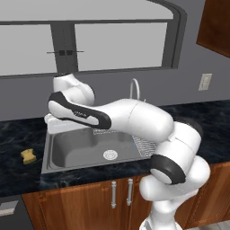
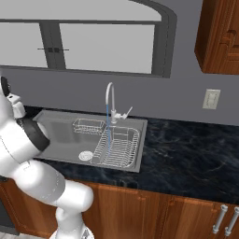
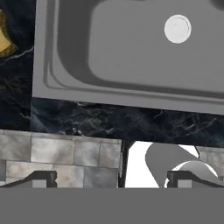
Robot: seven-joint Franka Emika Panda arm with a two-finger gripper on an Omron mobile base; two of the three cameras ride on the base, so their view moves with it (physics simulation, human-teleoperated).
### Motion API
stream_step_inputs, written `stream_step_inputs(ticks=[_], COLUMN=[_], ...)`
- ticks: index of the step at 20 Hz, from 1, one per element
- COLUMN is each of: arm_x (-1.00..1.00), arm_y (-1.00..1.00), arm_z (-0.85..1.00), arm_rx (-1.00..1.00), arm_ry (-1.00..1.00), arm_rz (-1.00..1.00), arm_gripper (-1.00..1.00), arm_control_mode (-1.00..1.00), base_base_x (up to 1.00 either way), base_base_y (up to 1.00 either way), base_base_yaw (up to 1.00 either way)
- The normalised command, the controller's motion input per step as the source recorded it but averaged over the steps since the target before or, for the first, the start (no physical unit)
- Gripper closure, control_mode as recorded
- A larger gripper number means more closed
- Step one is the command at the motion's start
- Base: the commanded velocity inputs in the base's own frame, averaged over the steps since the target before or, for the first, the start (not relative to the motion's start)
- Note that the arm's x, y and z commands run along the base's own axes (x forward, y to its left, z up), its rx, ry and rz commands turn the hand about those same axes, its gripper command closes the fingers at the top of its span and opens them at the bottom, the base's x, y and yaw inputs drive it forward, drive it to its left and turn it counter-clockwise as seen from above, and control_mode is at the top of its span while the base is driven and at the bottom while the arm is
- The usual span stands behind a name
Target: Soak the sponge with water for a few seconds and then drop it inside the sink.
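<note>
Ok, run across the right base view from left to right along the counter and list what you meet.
Robot arm → sink with round drain → small wire basket → faucet with its running water stream → wire dish rack → black marbled countertop → wall outlet above it.

A small yellow rectangular sponge [image 1: 28,156] lies flat on the black marbled tabletop [image 1: 18,134], just left of the grey stainless-steel sink [image 1: 74,150].
</note>
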Motion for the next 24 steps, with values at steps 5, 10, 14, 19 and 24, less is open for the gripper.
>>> stream_step_inputs(ticks=[5,10,14,19,24], arm_x=[0.01,0.08,0.15,0.34,0.32], arm_y=[0.30,0.21,0.21,0.33,0.40], arm_z=[-0.33,-0.01,0.00,-0.04,-0.05], arm_rx=[0.19,0.11,0.03,0.00,0.01], arm_ry=[-0.03,0.00,-0.01,-0.03,-0.19], arm_rz=[0.00,0.00,0.02,0.05,0.07], arm_gripper=[-1.00,-1.00,-1.00,-1.00,-1.00], arm_control_mode=[-1.00,-1.00,-1.00,-1.00,-1.00], base_base_x=[0.00,0.00,0.00,0.00,0.00], base_base_y=[0.00,0.00,0.00,0.00,0.00], base_base_yaw=[0.00,0.00,0.00,0.00,0.00])
